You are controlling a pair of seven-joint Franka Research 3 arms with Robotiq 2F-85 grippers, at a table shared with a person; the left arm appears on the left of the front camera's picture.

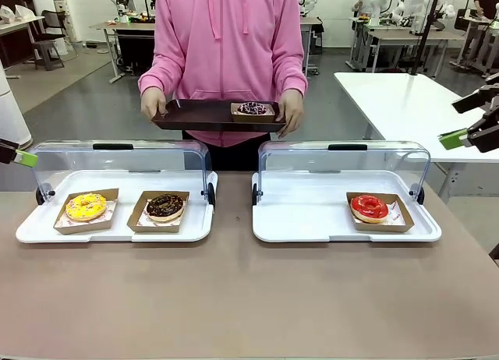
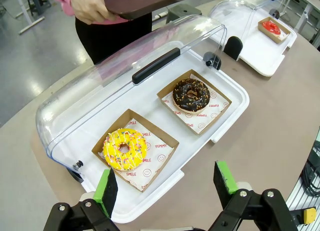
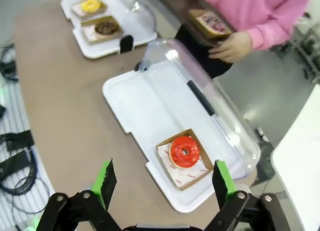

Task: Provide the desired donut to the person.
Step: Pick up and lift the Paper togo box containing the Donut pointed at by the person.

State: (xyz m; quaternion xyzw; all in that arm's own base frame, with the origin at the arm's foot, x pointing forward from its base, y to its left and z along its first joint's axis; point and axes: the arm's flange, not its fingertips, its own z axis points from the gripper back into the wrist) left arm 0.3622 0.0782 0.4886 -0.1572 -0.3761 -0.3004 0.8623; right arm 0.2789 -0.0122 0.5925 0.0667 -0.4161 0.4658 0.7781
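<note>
Grippers, front view: left gripper and right gripper hang released at either side, holding nothing.
Person, front view: the person holds a dark tray bearing a sprinkled donut across the table.
Left wrist view: jaws wide above yellow donut; chocolate donut beside it.
Right wrist view: jaws wide above red donut.

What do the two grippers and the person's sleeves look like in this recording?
The left gripper and right gripper look alike: black, angular linkage jaws with round silver rivets at the joints, each tipped with a bright green pad. The person wears a pink zip-up hoodie with drawstrings and long pink sleeves.
</note>
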